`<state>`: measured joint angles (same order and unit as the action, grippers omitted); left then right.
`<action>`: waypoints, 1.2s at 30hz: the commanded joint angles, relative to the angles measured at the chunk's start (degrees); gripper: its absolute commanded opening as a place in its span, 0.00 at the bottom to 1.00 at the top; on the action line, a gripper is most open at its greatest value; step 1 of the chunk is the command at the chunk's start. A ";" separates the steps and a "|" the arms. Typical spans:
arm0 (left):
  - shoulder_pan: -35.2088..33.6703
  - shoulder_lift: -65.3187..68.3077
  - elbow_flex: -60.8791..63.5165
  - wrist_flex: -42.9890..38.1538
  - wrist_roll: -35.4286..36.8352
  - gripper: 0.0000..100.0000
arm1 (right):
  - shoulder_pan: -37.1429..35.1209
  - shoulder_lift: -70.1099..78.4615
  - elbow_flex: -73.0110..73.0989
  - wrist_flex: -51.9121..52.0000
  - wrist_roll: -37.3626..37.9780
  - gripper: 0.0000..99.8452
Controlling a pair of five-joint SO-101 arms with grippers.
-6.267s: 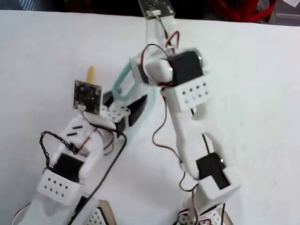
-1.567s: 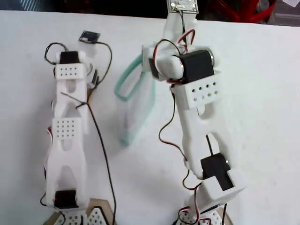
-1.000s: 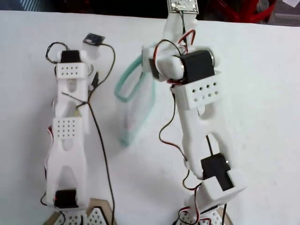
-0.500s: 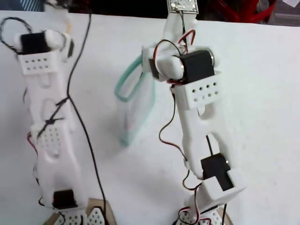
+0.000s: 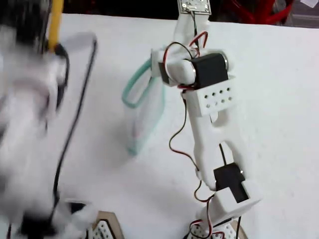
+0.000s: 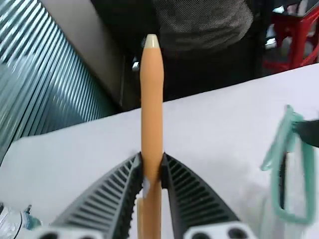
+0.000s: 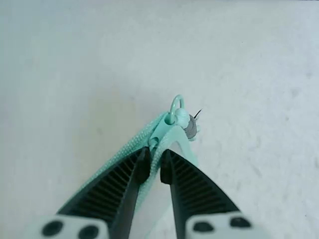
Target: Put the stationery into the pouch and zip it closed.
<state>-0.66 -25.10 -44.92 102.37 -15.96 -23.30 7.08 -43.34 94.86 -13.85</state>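
Note:
A translucent pouch (image 5: 144,107) with a mint-green zip edge lies on the white table (image 5: 279,99), its mouth gaping toward the far side. My right gripper (image 7: 154,155) is shut on the pouch's mint edge (image 7: 130,152), just behind the zipper pull ring (image 7: 177,107). In the high view the right arm (image 5: 209,104) covers that end of the pouch. My left gripper (image 6: 151,162) is lifted well above the table's left side and is shut on an orange pen (image 6: 152,94), tip pointing away. The pen (image 5: 55,25) shows at the top left of the high view. The pouch (image 6: 286,169) lies off to one side of it.
The left arm (image 5: 30,124) is a raised, blurred mass over the table's left part. Wooden arm bases (image 5: 107,225) sit at the near edge. Red furniture (image 5: 254,10) stands beyond the far edge. White tabletop lies open to the right of the right arm.
The left arm has risen from the table and swung left with the orange pen held up. The right arm and the pouch have stayed put.

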 commanded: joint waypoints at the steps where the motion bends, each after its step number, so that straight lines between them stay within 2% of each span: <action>1: 8.75 -18.33 11.16 -3.78 0.70 0.02 | -0.31 -1.27 0.18 0.75 -0.44 0.02; 4: 13.41 -28.97 20.75 -10.81 5.01 0.02 | -0.31 -1.10 0.18 0.84 -0.35 0.02; 8: 15.08 -41.36 39.38 -25.23 11.96 0.02 | -0.31 -0.92 0.18 0.84 -0.26 0.02; 15: 14.99 -60.18 81.85 -60.84 17.14 0.02 | -0.04 -0.84 0.18 2.07 -0.09 0.02; 17: 14.99 -62.81 90.29 -71.56 17.23 0.02 | -0.22 -0.84 0.18 1.98 -0.09 0.02; 19: 14.99 -63.08 94.68 -79.03 18.73 0.02 | -0.40 -0.84 0.18 1.80 -0.26 0.02; 24: 18.77 -59.65 97.41 -84.40 25.49 0.02 | -1.19 -0.84 0.18 1.63 -0.44 0.02; 30: 25.71 -50.42 97.49 -87.91 24.00 0.02 | -1.80 -1.36 0.18 1.89 -0.44 0.02; 36: 23.60 -46.81 99.25 -88.88 21.27 0.02 | -1.45 -1.27 0.18 1.98 -0.44 0.02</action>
<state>23.78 -73.19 53.98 15.43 6.55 -24.26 6.73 -43.34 95.91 -13.85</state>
